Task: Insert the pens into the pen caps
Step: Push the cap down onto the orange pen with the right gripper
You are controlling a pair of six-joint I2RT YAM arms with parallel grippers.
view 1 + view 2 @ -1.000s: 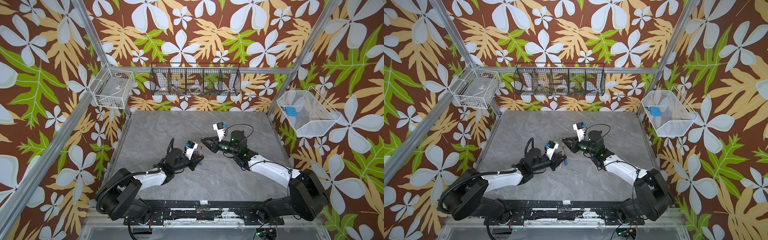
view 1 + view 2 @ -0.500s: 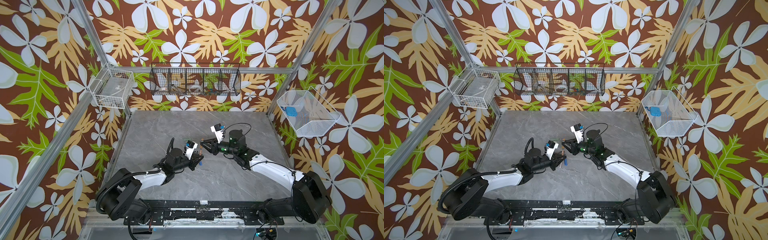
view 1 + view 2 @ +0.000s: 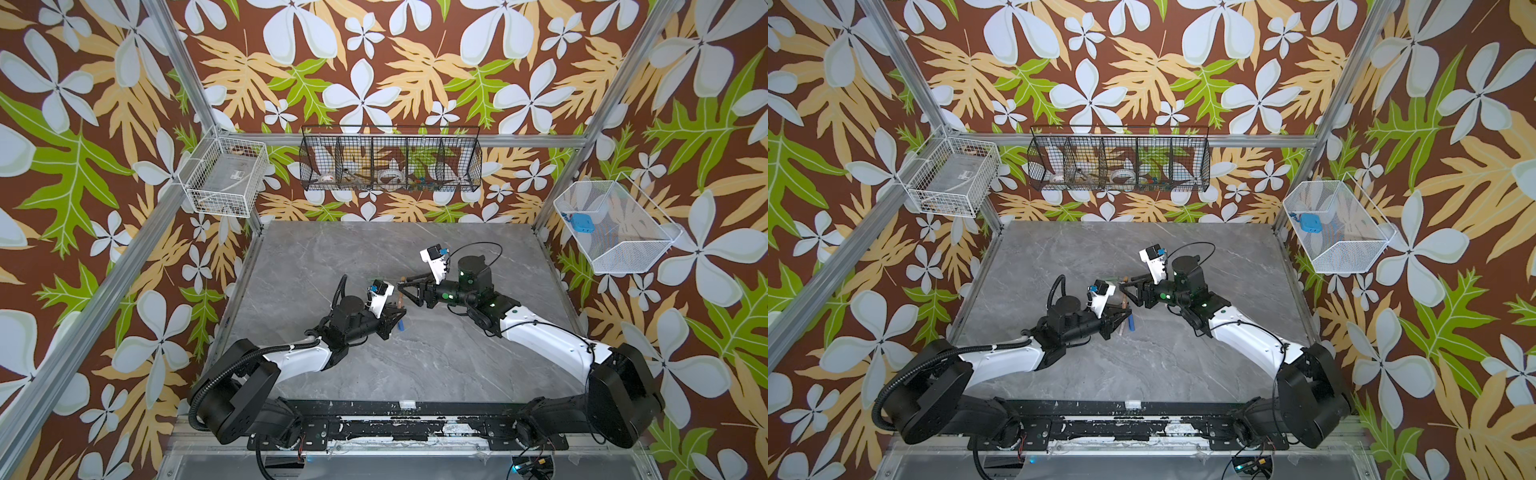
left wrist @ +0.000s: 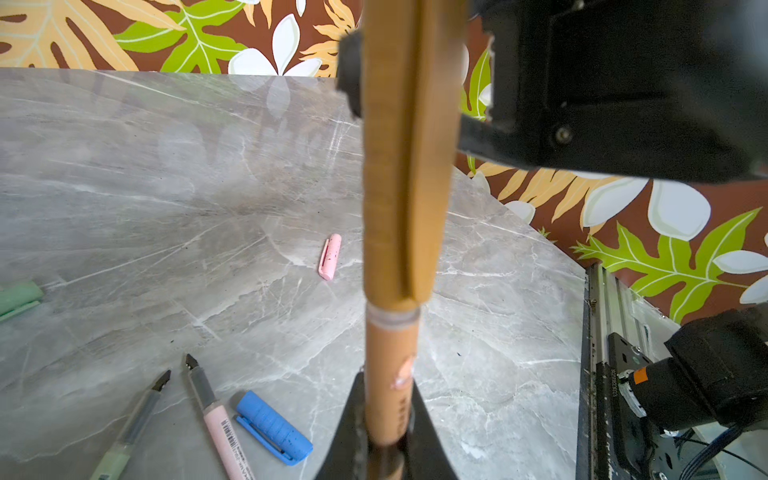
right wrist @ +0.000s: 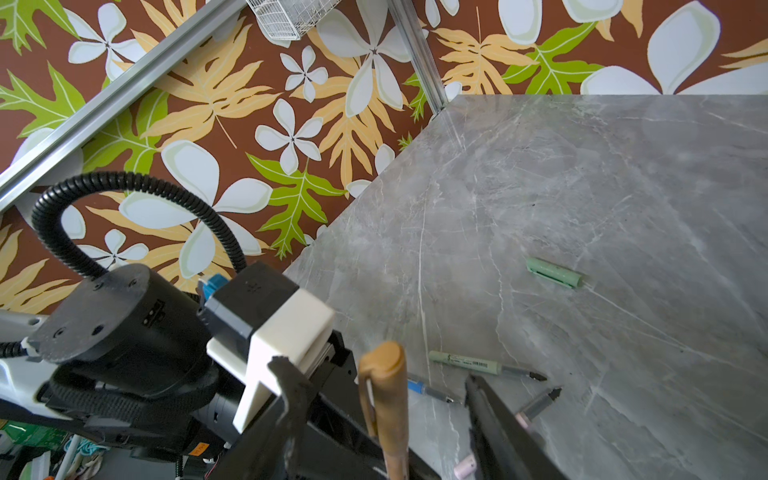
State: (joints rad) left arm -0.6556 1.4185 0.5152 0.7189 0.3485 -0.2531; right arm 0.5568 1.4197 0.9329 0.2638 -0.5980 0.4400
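Pen (image 4: 388, 365) smooth brown cylinder, clipped cap (image 4: 395, 166) on | left gripper (image 3: 397, 319) clamped on it | right gripper (image 5: 374, 372) apart

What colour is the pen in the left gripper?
Brown; the pen shows best in left wrist view.

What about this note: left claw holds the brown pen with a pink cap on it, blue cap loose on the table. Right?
The left wrist view shows a brown cap, not pink, on the brown pen in the left claw. The blue cap does lie loose on the table.
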